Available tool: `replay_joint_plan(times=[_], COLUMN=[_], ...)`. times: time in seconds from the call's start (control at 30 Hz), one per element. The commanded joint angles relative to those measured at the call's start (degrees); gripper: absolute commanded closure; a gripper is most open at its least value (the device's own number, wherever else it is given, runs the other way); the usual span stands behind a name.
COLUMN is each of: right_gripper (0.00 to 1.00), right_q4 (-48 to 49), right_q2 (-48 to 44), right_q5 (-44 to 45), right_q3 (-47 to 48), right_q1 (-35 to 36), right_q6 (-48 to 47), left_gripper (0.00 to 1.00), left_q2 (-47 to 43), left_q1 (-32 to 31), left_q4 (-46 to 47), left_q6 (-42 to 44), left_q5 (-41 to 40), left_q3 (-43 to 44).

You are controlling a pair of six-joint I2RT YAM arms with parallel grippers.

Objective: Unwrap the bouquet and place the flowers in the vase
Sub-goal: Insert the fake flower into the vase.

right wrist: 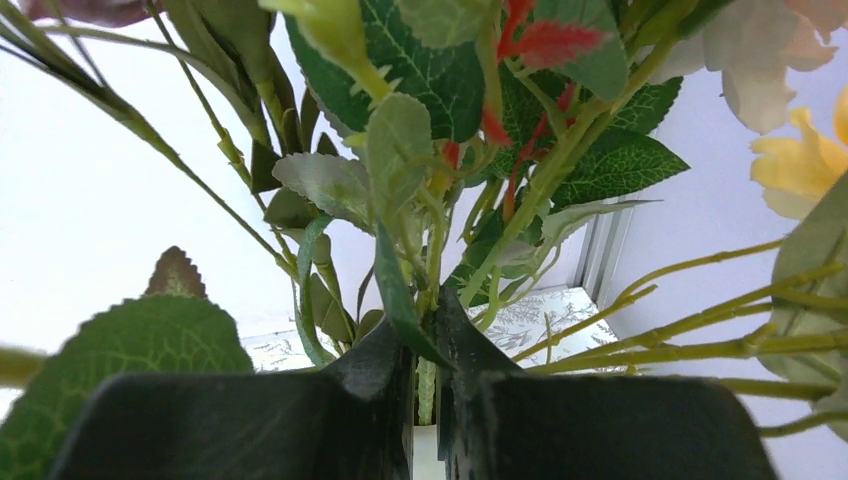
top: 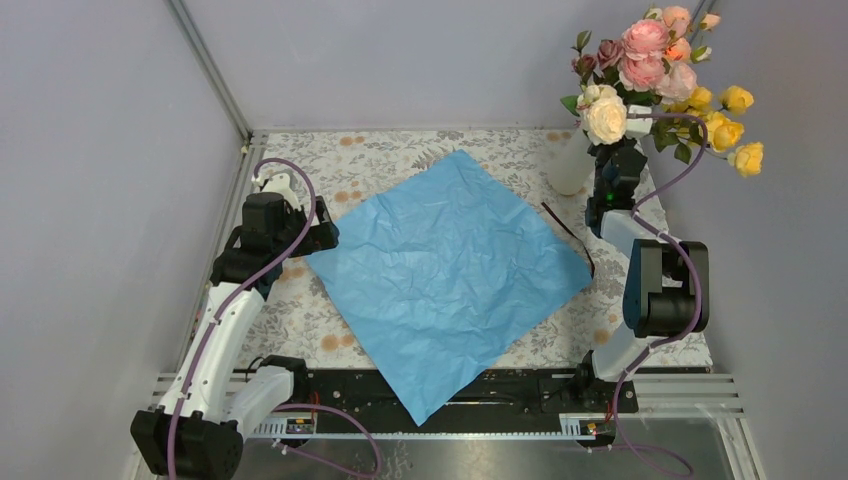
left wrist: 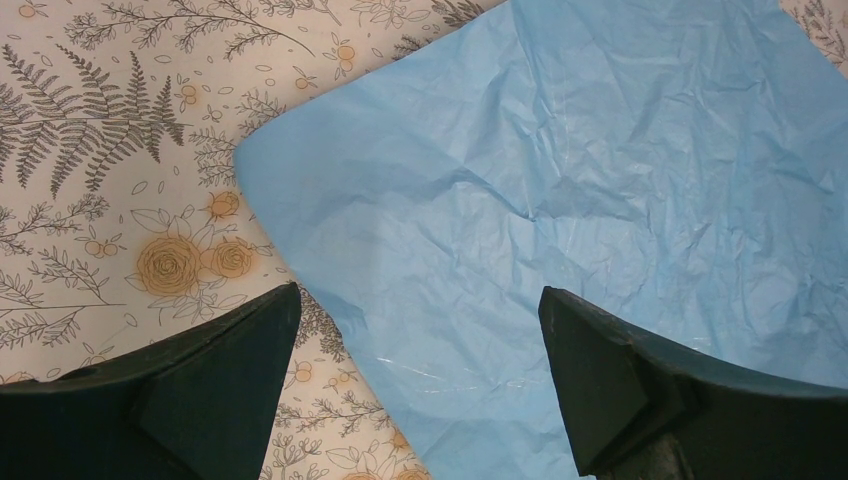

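The wrapping is already off: the blue paper (top: 450, 270) lies spread flat and crinkled across the middle of the counter (top: 400, 150), and the dark ribbon (top: 566, 228) lies loose just beside its right edge, so only the placing is left. The flowers (top: 645, 60) stand upright as one bunch at the far right corner, their heads fanned out above the pale vase (top: 570, 170), which is mostly hidden behind them and the arm. The right claw (right wrist: 427, 340) is clenched on the green stems, low down under the leaves. That low grip probably keeps the bunch together and upright while the stem ends are steered to the narrow mouth. From these views I cannot tell whether the stems sit fully inside the vase or only at its rim. The left claw (left wrist: 420, 310) is released, its jaws spread wide with nothing between them, and it hangs over the near-left corner of the paper, well apart from the vase. It seems parked there to stay out of the right arm's way. The likely risk is letting go too soon, since the top-heavy bunch could tip the slim vase.
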Motion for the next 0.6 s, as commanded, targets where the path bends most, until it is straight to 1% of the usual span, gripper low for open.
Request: replay_joint_plan(times=[0.0,0.37,0.57], right_gripper=[0.95,0.91,0.82], right_q4=[-1.76,-8.61,-9.53], right_q2=[-0.2,1.04,0.54], right_q5=[-3.14,-5.83,-4.88], right_q3=[4.04,8.69,8.71], right_q1=[0.41,1.9,2.68], right_q6=[-1.27,-2.5,-3.07], left_gripper=[0.01,0.01,0.01], left_q2=[-0.21,-1.0,-1.35], left_q1=[0.48,0.56,0.61], left_q4=[2.64,2.64,2.6], left_q6=[0.47,0.38,0.38], left_q5=[1.06,1.47,1.79], left_q3=[0.48,0.4,0.32])
